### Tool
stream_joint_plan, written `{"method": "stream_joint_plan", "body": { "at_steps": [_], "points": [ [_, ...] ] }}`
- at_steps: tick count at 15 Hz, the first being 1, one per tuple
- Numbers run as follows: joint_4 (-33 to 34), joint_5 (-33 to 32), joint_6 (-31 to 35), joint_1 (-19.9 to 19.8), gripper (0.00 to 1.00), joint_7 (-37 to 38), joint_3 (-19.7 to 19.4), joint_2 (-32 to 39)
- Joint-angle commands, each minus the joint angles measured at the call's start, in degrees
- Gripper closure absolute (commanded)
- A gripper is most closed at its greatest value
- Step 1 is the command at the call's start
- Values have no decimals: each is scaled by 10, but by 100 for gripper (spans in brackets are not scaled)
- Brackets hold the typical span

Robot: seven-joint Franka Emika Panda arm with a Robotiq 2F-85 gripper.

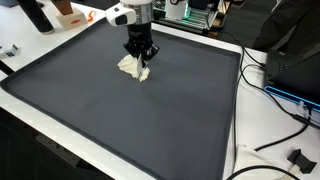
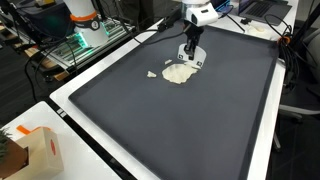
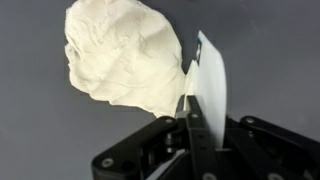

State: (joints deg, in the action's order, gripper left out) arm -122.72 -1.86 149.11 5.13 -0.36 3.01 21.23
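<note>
A flattened piece of cream-white dough lies on a dark grey mat near the mat's far edge. It shows in both exterior views. My gripper is down at the dough's edge, also seen in both exterior views. Its fingers are shut on a thin white scraper, which stands up between the jaws. The dough rests on the mat beside the fingers.
A small white scrap lies on the mat next to the dough. The mat sits on a white table. Cables run along one side. A cardboard box stands off a mat corner. Lit equipment stands behind.
</note>
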Motion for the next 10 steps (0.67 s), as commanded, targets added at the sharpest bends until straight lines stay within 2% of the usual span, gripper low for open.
{"method": "stream_joint_plan", "body": {
  "at_steps": [1,6,10],
  "points": [
    [1,-1,-2,-2,96,1,2,0],
    [-8,-3,3,3,99,21,-5,-15],
    [-18,-36,-9,26,99,119,-36,-43]
  ]
}}
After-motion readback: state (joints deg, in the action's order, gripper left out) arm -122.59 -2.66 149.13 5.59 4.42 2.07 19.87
